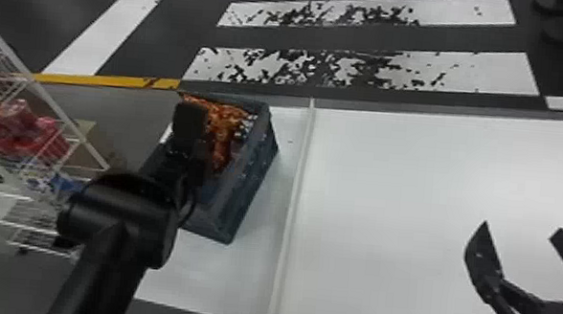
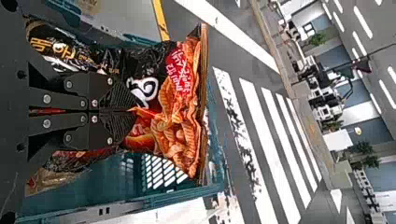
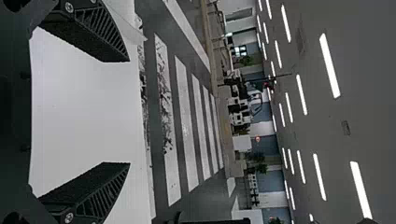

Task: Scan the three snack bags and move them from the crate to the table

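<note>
Taking a snack bag (image 2: 180,119) out of the crate (image 1: 256,161) looks to be the step in hand. Crate sits at the table's (image 1: 411,203) far left corner, beside the raised strip (image 1: 294,208) that runs from far edge to near edge. Left claw (image 2: 131,110) at the crate: fingers drawn together, pinching the orange-and-black bag, film creased at the tips. Bag at the crate's mouth; whether its bottom is free of the walls, cannot tell. More packet film behind the claw; number of bags there, cannot tell.

Right claw (image 1: 521,228) over the table's right side, fingers spread, nothing between them.

Next move, my reading: straight lift until the bag clears the rim, then across the strip, printed code turned for scanning before it is set down. Grip wants to stay firm but light; slick film could slip, or a corner snag on the crate's wall.
</note>
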Motion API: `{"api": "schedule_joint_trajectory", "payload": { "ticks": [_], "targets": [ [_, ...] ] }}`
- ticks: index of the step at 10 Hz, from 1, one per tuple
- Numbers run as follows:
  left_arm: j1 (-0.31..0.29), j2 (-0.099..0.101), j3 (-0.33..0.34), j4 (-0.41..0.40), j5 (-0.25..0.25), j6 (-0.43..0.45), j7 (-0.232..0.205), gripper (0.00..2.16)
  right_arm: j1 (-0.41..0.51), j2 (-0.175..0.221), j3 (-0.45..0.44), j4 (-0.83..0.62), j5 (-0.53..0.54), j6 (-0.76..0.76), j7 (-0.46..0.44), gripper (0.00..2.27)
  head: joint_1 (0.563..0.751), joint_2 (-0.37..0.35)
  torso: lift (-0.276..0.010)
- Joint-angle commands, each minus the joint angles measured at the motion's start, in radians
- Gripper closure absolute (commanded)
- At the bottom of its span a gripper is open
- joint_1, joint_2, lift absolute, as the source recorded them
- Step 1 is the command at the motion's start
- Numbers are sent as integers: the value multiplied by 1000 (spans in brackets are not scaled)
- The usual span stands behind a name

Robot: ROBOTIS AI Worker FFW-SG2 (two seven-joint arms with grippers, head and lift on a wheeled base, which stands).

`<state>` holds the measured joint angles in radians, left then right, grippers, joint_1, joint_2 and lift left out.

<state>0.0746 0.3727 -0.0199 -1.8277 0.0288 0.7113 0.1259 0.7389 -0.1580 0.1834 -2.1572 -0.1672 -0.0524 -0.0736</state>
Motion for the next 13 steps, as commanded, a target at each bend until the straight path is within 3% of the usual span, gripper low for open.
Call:
{"api": "schedule_joint_trajectory", "payload": {
  "ticks": [1,3,5,7,11,12,13],
  "targets": [
    [2,-1,-9,-2,2,0,43,2142,13,0,-1,-6,0,-16,0,90,695,276,-62],
    [7,-8,-31,-5,11,-22,78,2142,25,0,-4,-10,0,-37,0,90,695,286,-62],
    [17,-12,-25,-70,19,-25,90,2142,33,0,-7,-20,0,-40,0,90,695,270,-62],
    [51,-12,-11,-182,19,-3,104,2142,39,0,-18,-23,-6,-62,0,90,695,251,-62],
    [140,-14,25,-435,-30,70,185,2142,39,2,-32,-21,-28,-71,0,90,695,240,-62],
    [156,-14,26,-481,-32,73,195,2142,39,2,-38,-21,-32,-71,0,90,695,240,-62],
    [177,-14,28,-538,3,73,190,2142,39,3,-45,-23,-40,-74,0,90,695,239,-62]
  ]
}}
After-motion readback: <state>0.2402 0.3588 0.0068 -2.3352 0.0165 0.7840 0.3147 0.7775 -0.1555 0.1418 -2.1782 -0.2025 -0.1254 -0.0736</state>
